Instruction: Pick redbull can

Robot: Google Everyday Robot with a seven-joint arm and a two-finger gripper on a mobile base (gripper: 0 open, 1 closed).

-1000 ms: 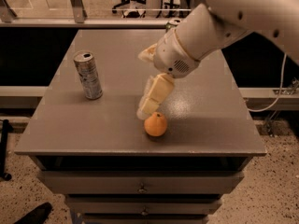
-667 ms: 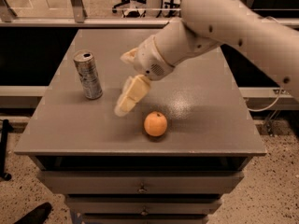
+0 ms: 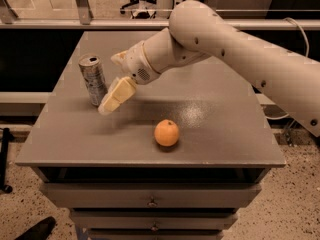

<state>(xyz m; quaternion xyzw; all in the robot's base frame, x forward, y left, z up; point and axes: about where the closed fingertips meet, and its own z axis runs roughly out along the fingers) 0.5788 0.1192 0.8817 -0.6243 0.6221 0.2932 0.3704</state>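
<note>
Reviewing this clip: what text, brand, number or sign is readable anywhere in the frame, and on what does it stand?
No text can be read.
redbull can: faint print on its side, too blurred to read.
gripper, open, just right of the can above the table: no marking.
orange: no label.

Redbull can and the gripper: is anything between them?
No. In the camera view the gripper hangs right beside the redbull can; nothing sits between them.
</note>
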